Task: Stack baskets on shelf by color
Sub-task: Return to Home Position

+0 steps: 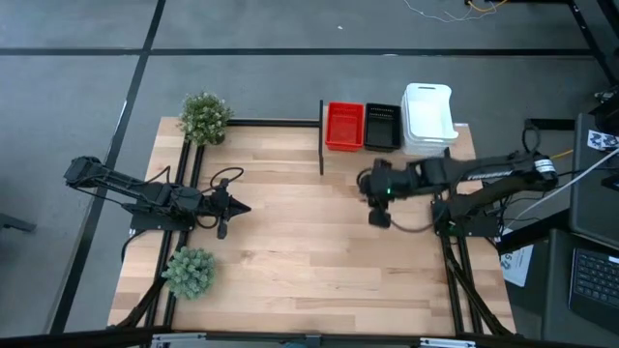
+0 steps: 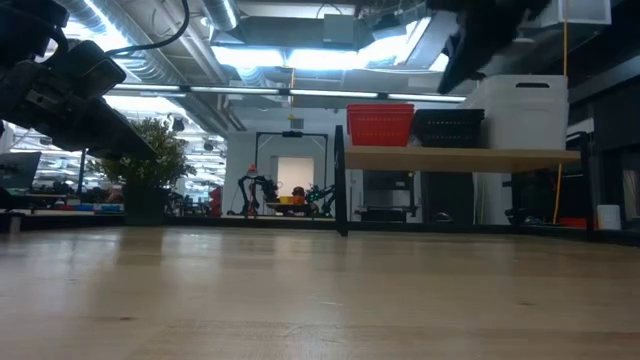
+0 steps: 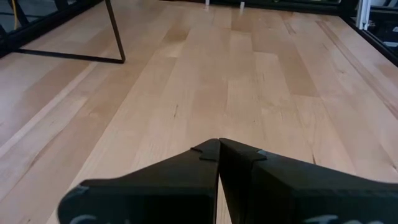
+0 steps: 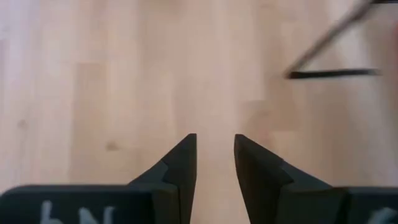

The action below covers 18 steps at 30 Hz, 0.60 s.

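Clock positions refer to the table (image 1: 309, 261) seen from above, with 12 o'clock at its far edge.

1. Near side, 8 o'clock: a small green plant (image 1: 190, 272) stands by the left frame rail.
2. 9 o'clock: the left arm lies low over the left edge. The left gripper (image 3: 219, 146) points towards the table centre. Its fingers are pressed together and hold nothing.
3. 2 o'clock: the right arm reaches in from the right side. The right gripper (image 4: 215, 152) hangs above bare wood, just in front of the shelf. Its fingers stand a narrow gap apart and hold nothing.
4. Far edge, 1 o'clock: the shelf (image 2: 460, 158) stands on thin black posts. Three groups of baskets sit on the board in a row, side by side:
   - the red baskets (image 1: 344, 126) at the 9 o'clock end;
   - the black baskets (image 1: 382, 127) in the middle;
   - the white baskets (image 1: 428, 118) at the 3 o'clock end, the tallest of the three in the low view.
5. Far left corner, between 10 and 11 o'clock: a second plant (image 1: 204, 117) stands well apart from the shelf.
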Each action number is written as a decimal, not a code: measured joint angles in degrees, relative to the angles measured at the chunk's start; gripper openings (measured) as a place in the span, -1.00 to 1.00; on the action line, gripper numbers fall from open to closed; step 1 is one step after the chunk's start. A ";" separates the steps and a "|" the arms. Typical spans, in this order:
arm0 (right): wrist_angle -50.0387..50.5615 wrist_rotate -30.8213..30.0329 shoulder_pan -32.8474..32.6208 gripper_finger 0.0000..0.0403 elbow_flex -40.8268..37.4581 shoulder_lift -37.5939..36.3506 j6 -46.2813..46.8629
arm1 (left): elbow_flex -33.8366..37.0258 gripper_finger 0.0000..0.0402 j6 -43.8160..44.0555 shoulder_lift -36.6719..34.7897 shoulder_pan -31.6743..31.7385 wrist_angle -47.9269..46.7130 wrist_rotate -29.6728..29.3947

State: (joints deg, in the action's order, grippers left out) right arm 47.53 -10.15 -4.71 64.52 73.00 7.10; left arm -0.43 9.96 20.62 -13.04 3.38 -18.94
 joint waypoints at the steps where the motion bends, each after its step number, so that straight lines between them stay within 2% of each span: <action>1: -2.45 0.76 -1.00 -0.47 -2.06 -0.03 0.10 | 0.00 -1.00 0.00 0.00 0.00 0.00 0.00; 5: -13.06 2.73 -4.53 -0.47 -11.14 -0.03 0.72 | 0.00 -1.00 0.00 0.00 0.00 0.02 -0.02; 14: -33.46 2.90 -9.89 -0.47 -28.90 -0.06 3.19 | 0.00 -1.00 0.00 0.00 0.00 0.04 -0.04; 18: -43.61 5.25 -11.07 -0.47 -35.54 -3.07 3.31 | 0.00 -1.00 0.00 0.00 0.00 0.07 -0.04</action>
State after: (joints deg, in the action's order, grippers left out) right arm 3.92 -4.91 -15.78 28.98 69.92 10.41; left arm -0.43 9.96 20.62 -13.04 3.44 -18.98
